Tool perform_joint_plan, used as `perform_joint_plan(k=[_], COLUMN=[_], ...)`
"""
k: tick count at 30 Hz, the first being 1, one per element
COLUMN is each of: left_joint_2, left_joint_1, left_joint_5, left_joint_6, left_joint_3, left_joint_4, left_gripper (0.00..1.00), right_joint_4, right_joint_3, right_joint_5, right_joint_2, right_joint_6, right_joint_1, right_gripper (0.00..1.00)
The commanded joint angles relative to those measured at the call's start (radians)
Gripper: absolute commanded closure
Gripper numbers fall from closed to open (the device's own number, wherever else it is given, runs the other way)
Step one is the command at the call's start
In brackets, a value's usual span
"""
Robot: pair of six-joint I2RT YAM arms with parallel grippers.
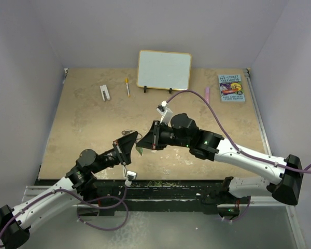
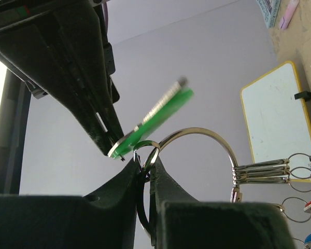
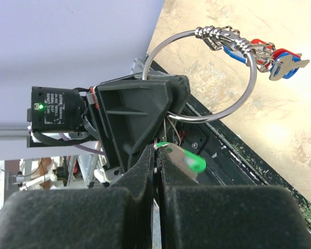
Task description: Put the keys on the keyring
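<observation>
left jaws: clenched on the thin wire of the keyring (image 2: 197, 130), which is held in the air over the near part of the tabletop (image 1: 83, 129).
right jaws: clenched on the head end of the green-tagged key (image 2: 155, 111), which is brought right up to the ring at the left pinch.
on the ring: keys with red and blue tags (image 3: 272, 56) are hung at the far side of the loop.
step, judged: the key's hole is to be worked onto the ring's split end; whether it is threaded cannot be told.
handling, judged: the ring is taken as stiff, springy and slick; the key as light, thin and apt to pivot.
hold, judged: the key is best pinched flat beside its hole, the hole left free.
</observation>
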Motion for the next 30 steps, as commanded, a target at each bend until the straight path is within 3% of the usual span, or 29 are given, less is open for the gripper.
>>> perform_joint_plan(k=[1, 30], left_joint_2=[-0.008, 0.023], left_joint_1=[-0.009, -0.015], left_joint_5=[0.021, 0.009], left_joint_6=[0.048, 0.089], left_joint_3=[0.007, -0.001], left_joint_4=[0.069, 0.128], left_gripper=[0.96, 0.96], right_joint_4=[0.048, 0.041], right_joint_3=[-0.006, -0.074], right_joint_5=[-0.041, -0.072], right_joint_2=[0.012, 0.031], right_joint_6=[0.026, 0.075], right_joint_1=[-0.015, -0.032], right_gripper=[1.0, 1.0])
